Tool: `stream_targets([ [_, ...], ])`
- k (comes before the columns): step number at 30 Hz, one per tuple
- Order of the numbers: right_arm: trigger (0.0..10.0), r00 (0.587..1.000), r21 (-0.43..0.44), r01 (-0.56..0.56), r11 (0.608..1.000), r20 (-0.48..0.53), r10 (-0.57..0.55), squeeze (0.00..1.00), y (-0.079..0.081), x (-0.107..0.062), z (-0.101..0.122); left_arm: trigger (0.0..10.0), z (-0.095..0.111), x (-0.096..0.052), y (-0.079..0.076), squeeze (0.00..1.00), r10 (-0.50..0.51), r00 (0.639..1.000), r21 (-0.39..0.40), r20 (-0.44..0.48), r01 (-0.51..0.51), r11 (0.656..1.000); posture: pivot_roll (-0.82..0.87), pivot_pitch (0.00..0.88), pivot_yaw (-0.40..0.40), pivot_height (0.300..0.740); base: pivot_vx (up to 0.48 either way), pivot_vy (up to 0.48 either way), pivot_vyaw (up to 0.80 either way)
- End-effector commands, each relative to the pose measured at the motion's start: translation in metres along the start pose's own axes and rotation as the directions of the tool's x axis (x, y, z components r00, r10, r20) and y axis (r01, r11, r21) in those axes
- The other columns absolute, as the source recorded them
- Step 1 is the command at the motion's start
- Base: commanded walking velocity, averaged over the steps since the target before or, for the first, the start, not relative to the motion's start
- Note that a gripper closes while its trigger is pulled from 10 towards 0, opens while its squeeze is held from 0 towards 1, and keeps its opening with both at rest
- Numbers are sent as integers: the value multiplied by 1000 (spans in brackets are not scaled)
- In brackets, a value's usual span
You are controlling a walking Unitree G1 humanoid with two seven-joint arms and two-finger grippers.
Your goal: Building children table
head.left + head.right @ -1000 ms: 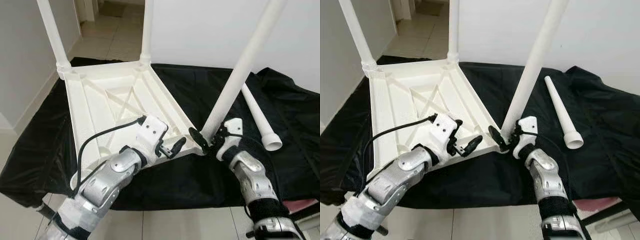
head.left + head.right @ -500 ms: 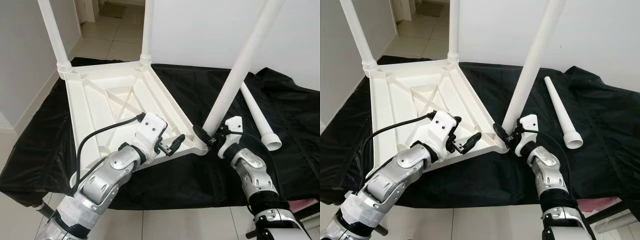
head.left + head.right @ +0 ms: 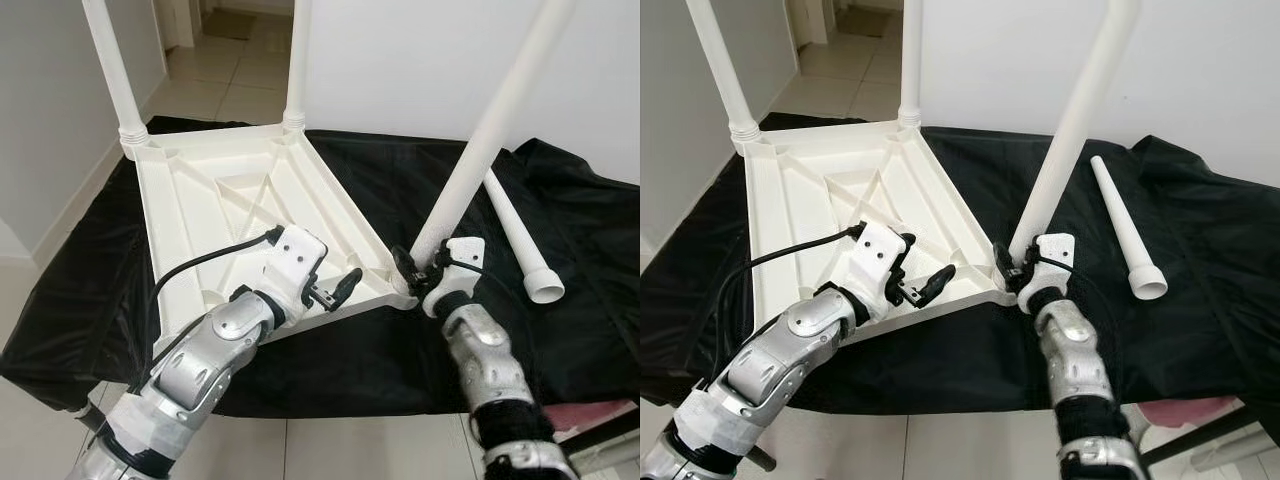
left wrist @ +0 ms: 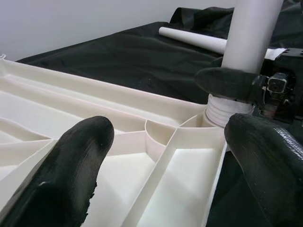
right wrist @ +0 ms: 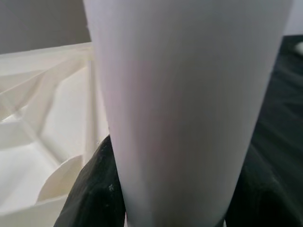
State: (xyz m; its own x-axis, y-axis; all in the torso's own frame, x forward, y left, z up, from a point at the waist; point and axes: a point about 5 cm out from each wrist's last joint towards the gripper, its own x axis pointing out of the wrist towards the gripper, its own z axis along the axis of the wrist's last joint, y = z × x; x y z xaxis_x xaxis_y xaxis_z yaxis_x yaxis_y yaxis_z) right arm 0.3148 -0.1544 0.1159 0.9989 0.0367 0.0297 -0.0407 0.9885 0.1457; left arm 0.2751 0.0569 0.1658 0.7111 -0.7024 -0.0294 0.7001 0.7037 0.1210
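Two white legs [image 3: 108, 60] already stand upright in the far corners of the upturned white tabletop [image 3: 200, 210], well beyond the left end effector [image 3: 338, 291] and to its left. That tabletop lies underside up on a bench draped in black cloth [image 3: 90, 290], ribs showing. The left end effector rests over the tabletop's near edge, its two black fingers [image 4: 71, 165] spread apart with nothing between them, released; a black cable [image 3: 200, 268] loops back from its wrist across the ribbed underside. Just to its right, at the near right corner socket [image 4: 220, 111], a third leg [image 3: 490, 130] rises tilted up and to the right. The right end effector [image 3: 412, 270] is clenched around the base of this leg, just above the threaded end where it meets the socket; the wrist view shows the leg's white shaft close against the dark fingers [image 5: 90, 194]. Further right of the right end effector, well apart, a fourth leg [image 3: 518, 235] lies loose on the cloth, its wider end toward the near side.
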Motion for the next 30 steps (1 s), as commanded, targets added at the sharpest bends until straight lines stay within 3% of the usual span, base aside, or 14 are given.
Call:
stream_targets([
  [1,10000,991,30,110,993,-84,-107,0,-8,-7,-16,10000,-4,1,-8,0,-140,990,-2,-14,140,990,26,0,-68,740,0,0,0],
  [4,10000,979,47,194,980,-74,-191,0,7,-9,-16,10000,-5,2,-8,0,-140,990,2,-15,140,990,17,0,-72,740,0,0,0],
  [9,10000,990,62,131,989,-54,-128,0,30,-9,-10,10000,-5,4,-9,0,-139,990,-2,-9,139,990,13,0,-75,740,0,0,0],
  [16,10000,990,23,135,991,-40,-134,0,25,-9,-3,10000,-5,4,-8,0,-140,990,4,-7,141,990,15,0,-79,740,0,0,0],
  [17,10000,992,22,126,992,-25,-126,1000,24,-8,-1,10000,-5,5,-8,0,-139,990,5,-6,139,990,13,0,-80,740,0,0,0],
  [27,10000,995,-61,93,994,50,-90,1000,7,-10,13,10000,-8,10,-3,0,-122,992,21,-16,122,992,1,0,-86,740,0,0,0],
  [28,10000,996,-63,78,995,52,-75,596,6,-14,13,10000,-9,11,0,0,-101,995,34,-28,102,994,1,0,-87,740,0,0,0],
  [30,10000,997,-63,68,996,53,-64,596,6,-17,13,10000,-10,11,2,0,-89,995,41,-34,90,995,1,0,-87,740,0,0,0],
])
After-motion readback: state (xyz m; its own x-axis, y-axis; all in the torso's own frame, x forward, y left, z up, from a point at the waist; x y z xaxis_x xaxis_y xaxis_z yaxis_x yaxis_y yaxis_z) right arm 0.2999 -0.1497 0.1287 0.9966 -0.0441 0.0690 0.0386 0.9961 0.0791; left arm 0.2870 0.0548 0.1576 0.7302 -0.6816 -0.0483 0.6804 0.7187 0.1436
